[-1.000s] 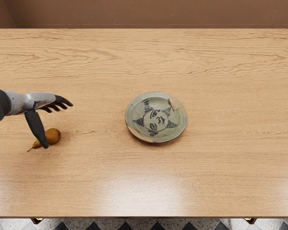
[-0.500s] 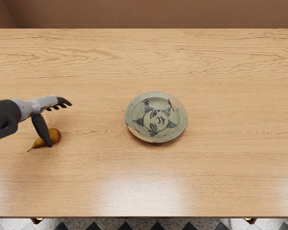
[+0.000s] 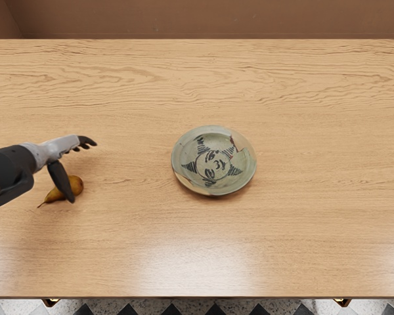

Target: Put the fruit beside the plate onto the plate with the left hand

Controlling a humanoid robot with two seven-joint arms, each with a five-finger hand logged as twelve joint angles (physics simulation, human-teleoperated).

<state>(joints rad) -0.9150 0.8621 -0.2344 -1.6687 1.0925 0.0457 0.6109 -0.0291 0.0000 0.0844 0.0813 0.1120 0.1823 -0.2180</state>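
A small brown pear [image 3: 72, 186] lies on the wooden table at the left, its stem pointing down-left. My left hand [image 3: 71, 161] hovers right over it, fingers spread; the dark thumb [image 3: 61, 181] hangs in front of the pear and hides its middle, while the other fingers [image 3: 85, 142] point right, beyond the fruit. It holds nothing. The grey-green plate [image 3: 244, 172] with a dark face drawing sits near the table's middle, well to the right of the pear. The right arm is out of sight.
The wooden table [image 3: 197, 79] fills the view; its front edge runs along the bottom. A brown wall stands behind its far edge.
My left forearm has come further in from the left and dropped lower. The thumb has slid over the pear. The pear and the plate have stayed put.
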